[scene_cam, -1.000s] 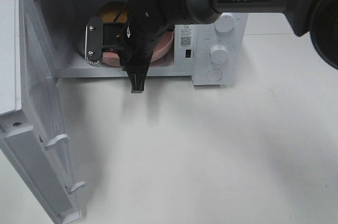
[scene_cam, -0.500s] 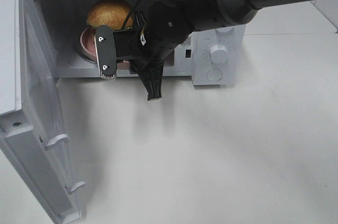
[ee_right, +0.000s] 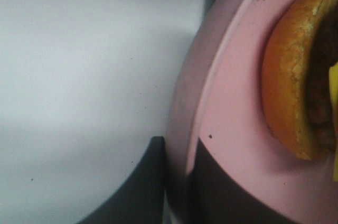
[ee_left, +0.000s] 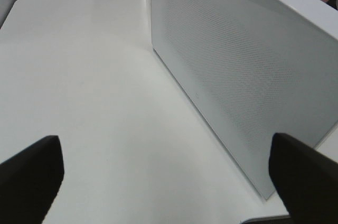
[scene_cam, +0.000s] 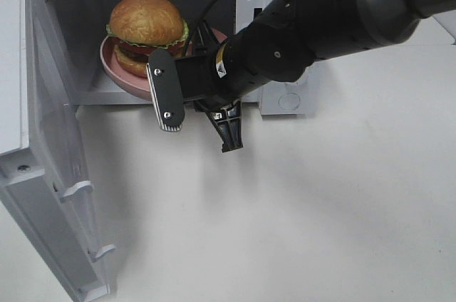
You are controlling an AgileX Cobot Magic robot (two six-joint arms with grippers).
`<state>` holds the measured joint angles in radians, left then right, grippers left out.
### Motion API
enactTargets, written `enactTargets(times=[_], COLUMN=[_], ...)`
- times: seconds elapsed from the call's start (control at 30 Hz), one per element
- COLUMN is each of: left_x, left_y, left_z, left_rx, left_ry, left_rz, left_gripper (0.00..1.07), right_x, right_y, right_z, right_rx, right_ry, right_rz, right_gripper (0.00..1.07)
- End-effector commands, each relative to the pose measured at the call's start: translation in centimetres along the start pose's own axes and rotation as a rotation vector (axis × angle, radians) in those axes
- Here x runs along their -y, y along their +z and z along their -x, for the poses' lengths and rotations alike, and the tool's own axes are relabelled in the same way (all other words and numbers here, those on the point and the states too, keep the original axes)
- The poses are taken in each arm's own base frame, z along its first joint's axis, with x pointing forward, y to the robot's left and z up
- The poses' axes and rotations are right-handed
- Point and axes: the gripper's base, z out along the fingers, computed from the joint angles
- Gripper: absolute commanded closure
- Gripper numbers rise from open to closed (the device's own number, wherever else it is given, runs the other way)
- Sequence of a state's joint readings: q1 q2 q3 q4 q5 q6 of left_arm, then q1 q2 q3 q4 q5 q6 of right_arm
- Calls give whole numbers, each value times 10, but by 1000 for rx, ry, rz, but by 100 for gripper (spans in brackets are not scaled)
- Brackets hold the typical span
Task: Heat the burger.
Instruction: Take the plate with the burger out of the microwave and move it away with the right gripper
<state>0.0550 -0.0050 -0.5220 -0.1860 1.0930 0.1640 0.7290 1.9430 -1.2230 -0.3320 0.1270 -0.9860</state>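
Note:
The burger sits on a round pink plate inside the open microwave, at the left of the cavity near its front sill. My right gripper reaches in from the right and is shut on the plate's rim. In the right wrist view the rim runs between the two dark fingers, and the burger lies just past them. In the exterior high view both fingers show below the arm's wrist. My left gripper is open and holds nothing, facing the outer side of the door.
The microwave door stands swung out at the left, reaching well toward the table's front. The control panel with a knob is partly hidden behind the right arm. White tabletop spreads in front of the microwave.
The right arm has swung to the right and lower, uncovering the burger and plate it hid a second ago. The gripper stays shut on the rim.

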Motion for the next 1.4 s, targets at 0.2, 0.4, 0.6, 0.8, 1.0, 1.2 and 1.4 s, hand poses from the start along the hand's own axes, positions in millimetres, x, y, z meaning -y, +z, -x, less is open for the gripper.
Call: enactTargets(times=[0.2,0.4,0.6,0.8,1.0,1.2,1.4], left_x=[0,0,0,0,0,0,0], left_y=[-2,-2,-2,-2,-2,-2,-2], left_z=[0,0,0,0,0,0,0], left_rx=[32,32,32,32,32,32,32], left_ry=[-7,-7,-7,-7,-7,-7,-7], left_rz=[5,5,5,5,5,5,5], left_gripper=[9,9,9,9,9,9,9], right_x=[-3,-14,-32,-47,-58,-74,-90], right_y=[-35,-50,-71,-92,-108,-130,-151], right_z=[-5,-7,-13,-17,-20,-25,-32], right_rx=[46,54,48,44,45,41,24], right_ry=[16,13,12,12,12,12,10], right_rz=[-84,-85,-64,-54,-57,-57,-48], right_gripper=[107,107,107,107,107,107,107])
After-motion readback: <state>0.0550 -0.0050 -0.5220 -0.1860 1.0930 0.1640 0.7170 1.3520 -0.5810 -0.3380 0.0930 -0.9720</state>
